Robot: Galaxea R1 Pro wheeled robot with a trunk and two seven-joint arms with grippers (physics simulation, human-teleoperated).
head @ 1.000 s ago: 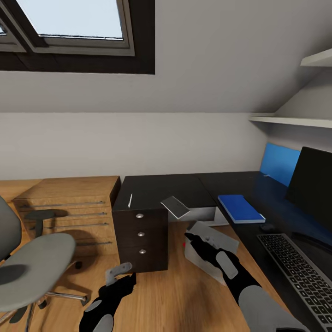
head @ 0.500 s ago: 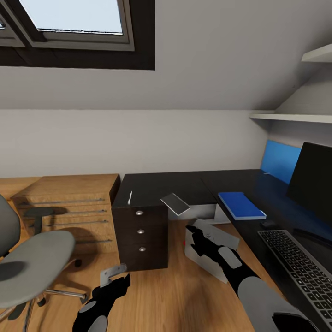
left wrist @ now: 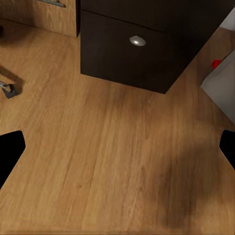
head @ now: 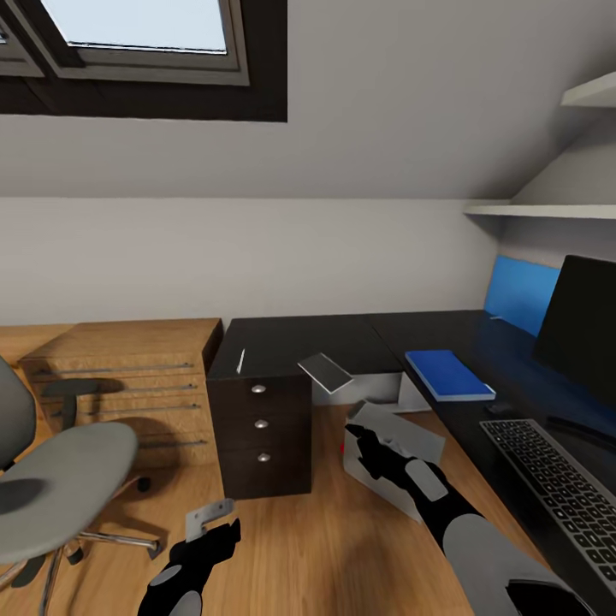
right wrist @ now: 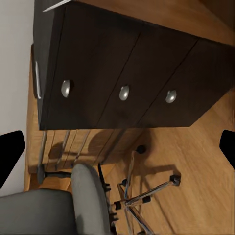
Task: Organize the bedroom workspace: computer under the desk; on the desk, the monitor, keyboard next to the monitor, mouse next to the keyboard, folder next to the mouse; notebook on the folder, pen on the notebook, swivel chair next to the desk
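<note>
Pen [head: 241, 361] lies lengthwise on the drawer unit [head: 261, 428], ahead of the left gripper [head: 205, 524] — nearer arm; both grippers' fingers spread, empty.

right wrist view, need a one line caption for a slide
Right wrist camera looking past open fingertips at the dark three-drawer cabinet, with the grey swivel chair and its wheeled base on the wood floor.
</note>
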